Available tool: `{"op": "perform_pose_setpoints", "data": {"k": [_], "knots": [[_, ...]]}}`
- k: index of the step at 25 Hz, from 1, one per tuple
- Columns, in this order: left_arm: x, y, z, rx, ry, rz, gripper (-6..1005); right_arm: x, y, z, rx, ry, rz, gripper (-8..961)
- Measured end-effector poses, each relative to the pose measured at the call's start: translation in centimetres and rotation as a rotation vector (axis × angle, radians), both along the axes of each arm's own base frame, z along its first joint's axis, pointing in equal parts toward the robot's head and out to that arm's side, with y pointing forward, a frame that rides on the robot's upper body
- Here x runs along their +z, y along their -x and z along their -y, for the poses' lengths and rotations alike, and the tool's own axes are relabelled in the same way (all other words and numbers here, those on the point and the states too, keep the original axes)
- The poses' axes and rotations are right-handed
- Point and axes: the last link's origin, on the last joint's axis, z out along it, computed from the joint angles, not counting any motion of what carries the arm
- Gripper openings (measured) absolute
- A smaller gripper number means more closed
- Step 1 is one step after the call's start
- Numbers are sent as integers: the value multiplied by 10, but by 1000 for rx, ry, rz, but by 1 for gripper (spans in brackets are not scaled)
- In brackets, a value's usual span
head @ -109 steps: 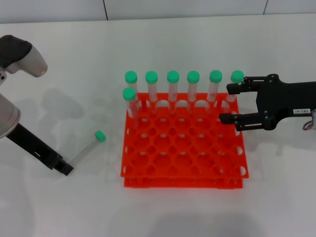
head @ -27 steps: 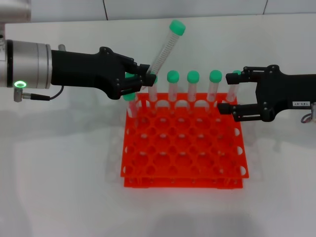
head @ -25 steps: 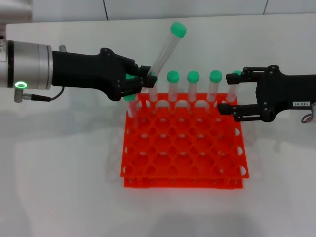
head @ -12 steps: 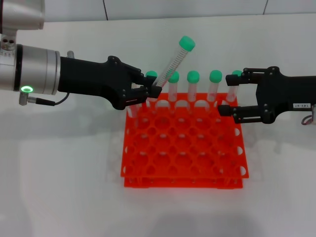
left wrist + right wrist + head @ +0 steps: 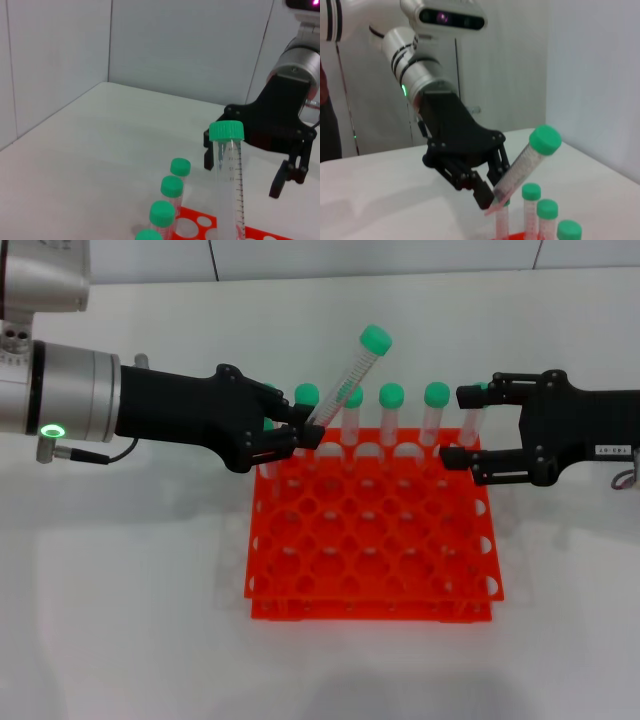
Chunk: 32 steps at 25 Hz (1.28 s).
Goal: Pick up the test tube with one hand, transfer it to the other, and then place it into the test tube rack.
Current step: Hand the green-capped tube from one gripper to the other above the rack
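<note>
Head view: looks forward and down from above, taking in the whole rack (image 5: 372,530) mid-frame and both arms at the frame edges. Left wrist view: sits close behind the tube (image 5: 229,170), faces the right gripper (image 5: 245,167). Right wrist view: faces back at the left gripper (image 5: 482,192). Shared by all three: tube, capped row.

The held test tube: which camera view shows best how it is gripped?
The right wrist view: the left tool pinches the test tube at its lower end, cap tilted up. The head view shows this smaller; the left wrist view shows only its upper part.
</note>
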Motion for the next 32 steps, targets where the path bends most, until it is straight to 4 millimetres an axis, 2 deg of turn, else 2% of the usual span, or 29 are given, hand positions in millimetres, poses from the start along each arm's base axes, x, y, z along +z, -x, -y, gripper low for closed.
{"op": "perform_pose_setpoints", "data": {"k": [17, 32], "knots": [[-3, 10, 6, -8, -5, -1, 196, 7, 16, -2, 45, -6, -63, 751], [-5, 11, 8, -9, 1, 2, 195, -2, 41, -15, 97, 14, -83, 750]]}}
